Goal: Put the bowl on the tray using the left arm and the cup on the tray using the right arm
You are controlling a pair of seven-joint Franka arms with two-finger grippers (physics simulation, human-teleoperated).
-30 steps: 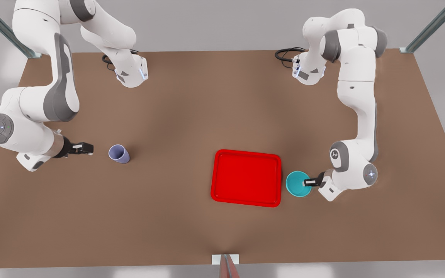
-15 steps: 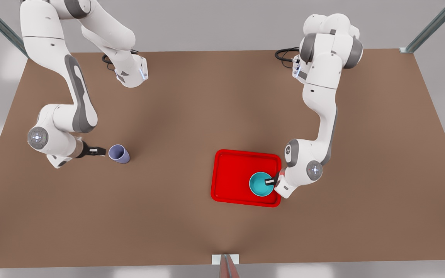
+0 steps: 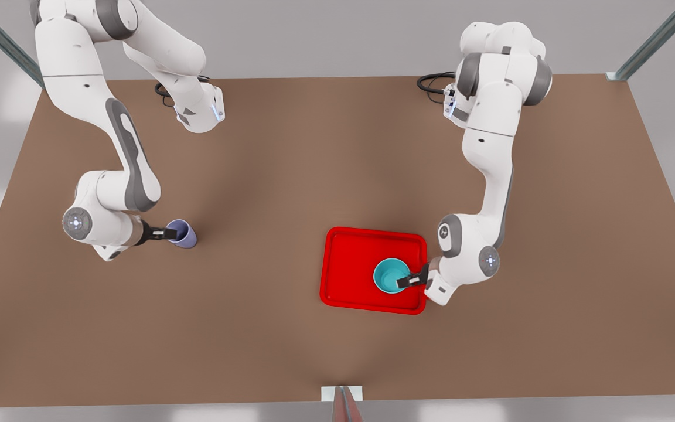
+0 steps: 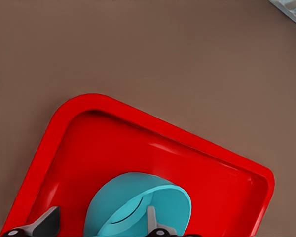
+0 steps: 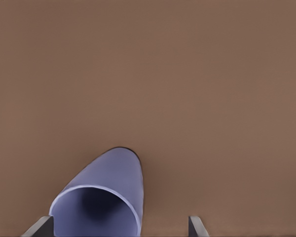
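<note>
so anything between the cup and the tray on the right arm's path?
Nothing visible. The cup sits on bare table, the right pincer at its rim. The tray holds the bowl on its far side, left pincer on it.

Bowl [image 3: 389, 274]: teal, round, smooth; upright inside the tray, toward the front view's right end.
Tray [image 3: 349, 269]: bright red rectangle, rounded corners, low rim.
Cup [image 3: 183, 234]: lavender tumbler, handleless; well apart from tray.
</note>
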